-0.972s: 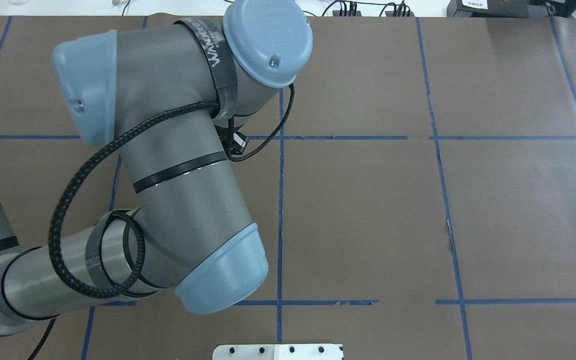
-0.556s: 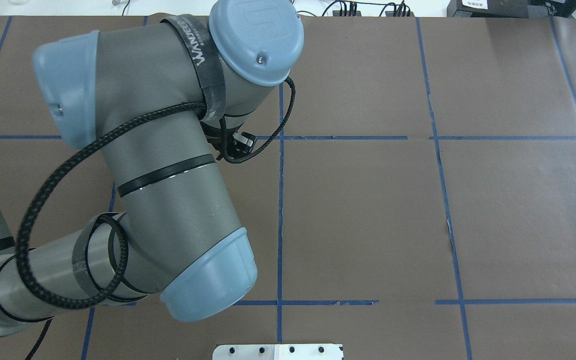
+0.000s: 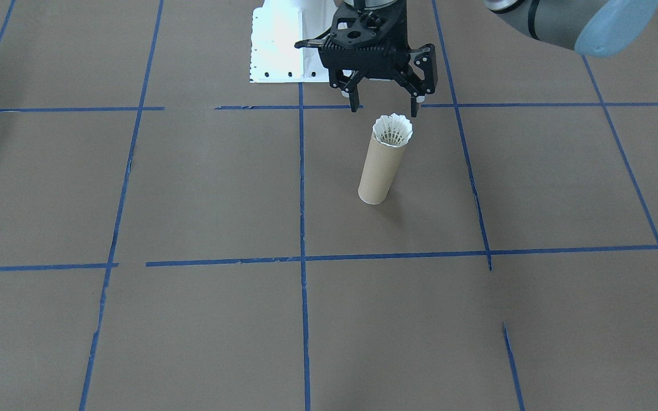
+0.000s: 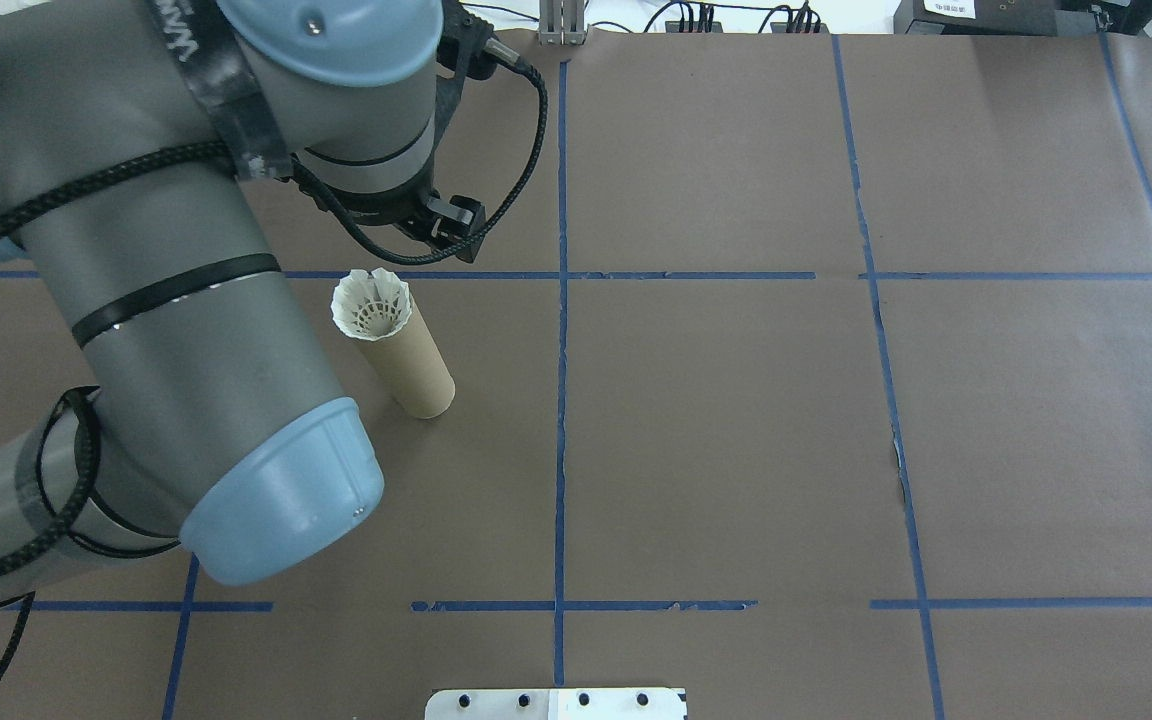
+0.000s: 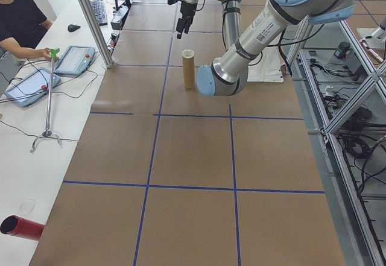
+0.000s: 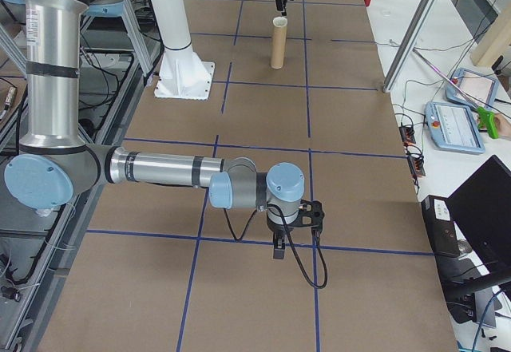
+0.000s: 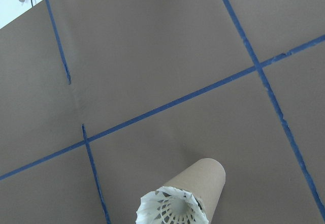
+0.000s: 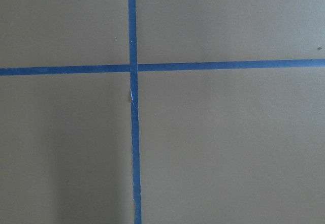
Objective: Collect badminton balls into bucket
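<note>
the shuttlecock (image 3: 392, 130) already sat in the mouth of the cardboard tube (image 3: 380, 170), cork end down and out of sight, its white feather skirt flaring just over the rim. the tube stood upright on the brown paper of the desk (image 3: 203, 188), beside one of the blue tape lines (image 3: 301, 182). the left pincer (image 3: 384, 109) hung just above and a little behind the tube's top, its black fingers spread wide with nothing between them and touching neither feathers nor cardboard; from the left wrist view the skirt showed at the bottom edge, clear of any finger. the right pincer (image 6: 295, 236) showed only from the side, well above the desk and well apart from the tube, and i could not tell whether it was parted or closed; its wrist camera showed only bare paper and crossed tape. no other shuttlecock lay anywhere on the desk that i could see, so i judged the collecting itself as good as done. what seemed left was small: the skirt rode high at the rim rather than down inside, so a light push might have been wanted, and the left arm had yet to clear away without knocking the tall narrow tube, which looked easy to tip.
</note>
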